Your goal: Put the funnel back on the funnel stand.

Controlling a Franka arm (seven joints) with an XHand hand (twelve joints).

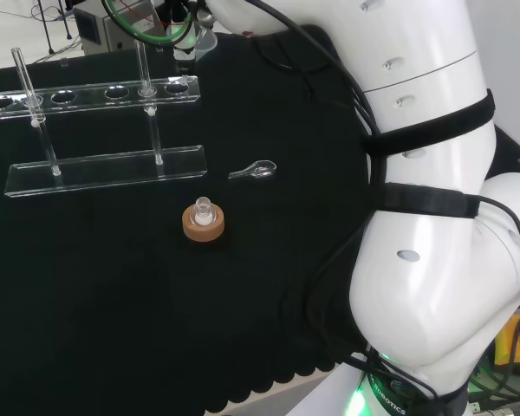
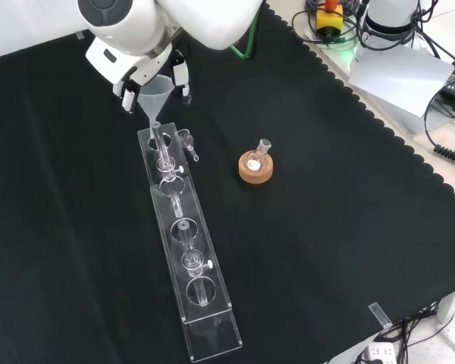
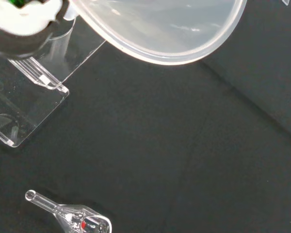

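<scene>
In the front view the hand (image 2: 140, 72) is at the top left, its fingers curled around a clear plastic funnel (image 2: 156, 92). The funnel stays upright, its stem pointing down at the end hole of the clear acrylic funnel stand (image 2: 183, 227). I cannot tell whether the stem tip is inside the hole. The wrist view shows the funnel's wide rim (image 3: 174, 34) close up, with a blurred part of the hand (image 3: 19, 24) beside it and a corner of the stand (image 3: 31, 104) below. In the head view the stand (image 1: 104, 165) lies at the left.
A cork ring with a small glass flask (image 2: 256, 167) (image 1: 204, 223) stands on the black cloth to the right of the stand in the front view. A small glass funnel (image 2: 188, 144) (image 1: 256, 171) (image 3: 75, 221) lies beside the stand's end. Cables and a paper sheet (image 2: 402, 76) lie past the cloth's scalloped edge.
</scene>
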